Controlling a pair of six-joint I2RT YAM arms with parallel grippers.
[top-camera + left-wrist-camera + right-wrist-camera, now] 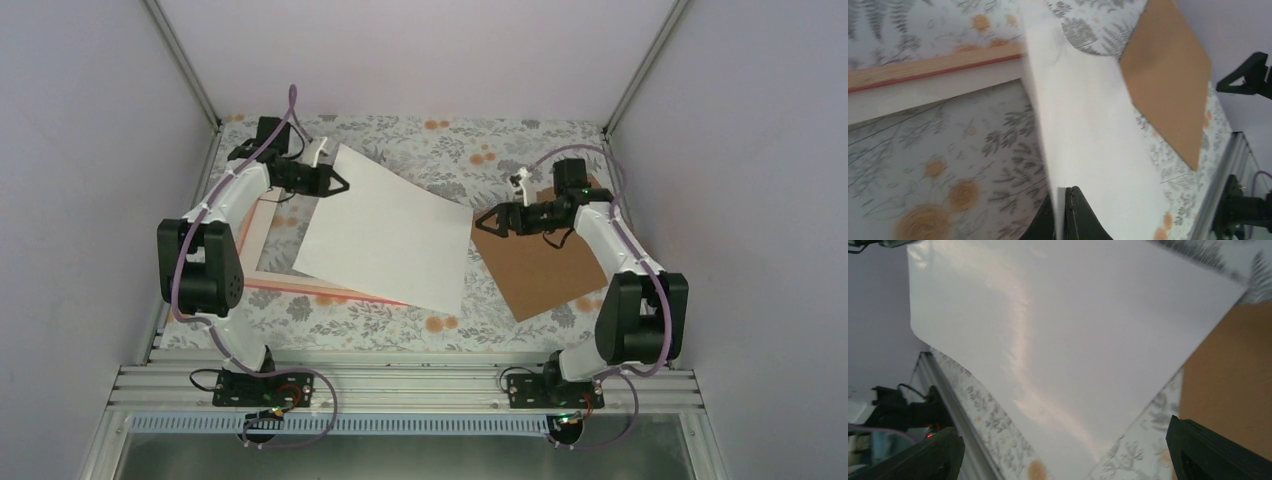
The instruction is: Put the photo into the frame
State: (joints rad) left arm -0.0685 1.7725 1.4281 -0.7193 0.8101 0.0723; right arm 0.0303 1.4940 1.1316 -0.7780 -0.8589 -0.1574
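Pinching photo (pixel 385 240) at far corner w/ left gripper (pixel 335 182) clamped tight, blank side up over frame (pixel 256 228), prob. to align it; right gripper (pixel 490 222) spread wide, empty, by backing board (pixel 545 270).

The photo (pixel 385 235) shows its white back, slanting over the frame (pixel 256 232). The pink-edged frame lies flat beneath.

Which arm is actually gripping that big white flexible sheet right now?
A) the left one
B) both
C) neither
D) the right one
A: the left gripper is pinched shut on a corner of the large white flexible sheet, while the right gripper stands wide open at the opposite corner.
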